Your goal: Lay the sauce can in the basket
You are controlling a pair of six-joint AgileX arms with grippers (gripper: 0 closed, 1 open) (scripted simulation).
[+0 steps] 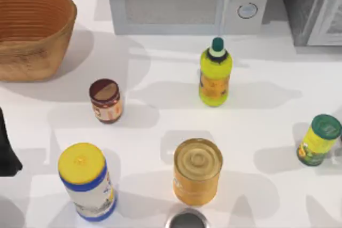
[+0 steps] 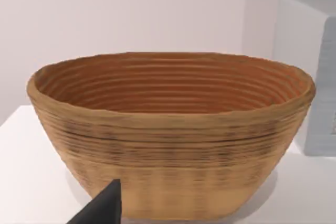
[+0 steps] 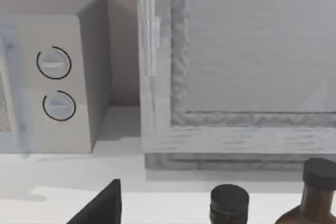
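From above, the sauce can [image 1: 106,100] stands upright on the white bench [image 1: 160,132], well apart from the basket [image 1: 32,30] at the far left corner. The left wrist view shows the basket [image 2: 173,145] close; whether the left tool [image 2: 102,208] is apart or together, I cannot tell. The right wrist view faces the microwave [image 3: 52,82].

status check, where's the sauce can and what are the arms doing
Left arm parked at table's left edge, holding nothing. Sauce can upright on the table, right of the basket, apart from it. Path between them open.
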